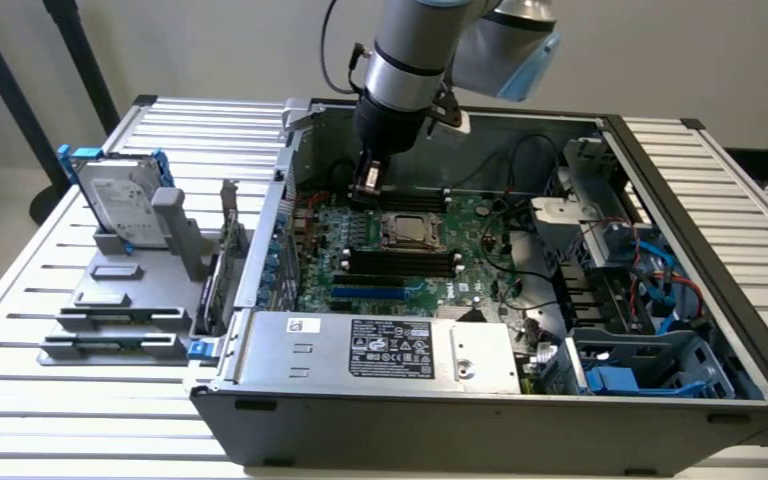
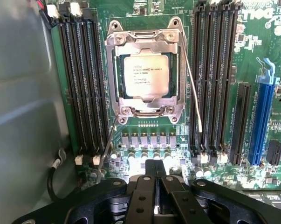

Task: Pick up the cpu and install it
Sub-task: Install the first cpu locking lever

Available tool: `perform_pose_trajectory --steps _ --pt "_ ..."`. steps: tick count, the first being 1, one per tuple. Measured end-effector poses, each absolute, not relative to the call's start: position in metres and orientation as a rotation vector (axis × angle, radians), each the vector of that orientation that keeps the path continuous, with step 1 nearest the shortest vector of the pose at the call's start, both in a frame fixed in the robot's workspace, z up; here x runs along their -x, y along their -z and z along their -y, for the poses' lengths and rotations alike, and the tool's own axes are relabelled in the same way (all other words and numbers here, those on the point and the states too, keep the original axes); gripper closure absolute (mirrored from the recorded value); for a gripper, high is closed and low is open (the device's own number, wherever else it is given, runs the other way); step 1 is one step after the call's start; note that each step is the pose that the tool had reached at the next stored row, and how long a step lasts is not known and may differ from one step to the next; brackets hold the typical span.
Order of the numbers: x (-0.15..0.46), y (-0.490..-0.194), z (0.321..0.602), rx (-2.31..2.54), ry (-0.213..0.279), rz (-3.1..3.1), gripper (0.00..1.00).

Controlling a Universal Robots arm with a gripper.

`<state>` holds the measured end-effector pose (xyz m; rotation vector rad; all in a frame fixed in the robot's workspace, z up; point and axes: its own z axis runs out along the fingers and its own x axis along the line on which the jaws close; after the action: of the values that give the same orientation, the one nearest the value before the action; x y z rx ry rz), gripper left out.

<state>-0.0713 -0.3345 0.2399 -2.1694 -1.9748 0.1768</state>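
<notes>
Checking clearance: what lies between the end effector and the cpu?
In the wrist view, between the end effector and the cpu lie a row of small grey components and the lower edge of the socket frame.

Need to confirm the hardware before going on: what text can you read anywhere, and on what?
"DELL", seemingly, partly cut off: white letters on the green board.
cpu: printed lines, too small to read.
Power supply label: too small to read.
</notes>
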Motion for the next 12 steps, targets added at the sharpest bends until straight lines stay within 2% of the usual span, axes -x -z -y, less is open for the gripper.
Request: perform_pose_trajectory --steps 12 --pt "0.0720 -0.2404 0.3352 2.267 -0.162 1.809 0.89"
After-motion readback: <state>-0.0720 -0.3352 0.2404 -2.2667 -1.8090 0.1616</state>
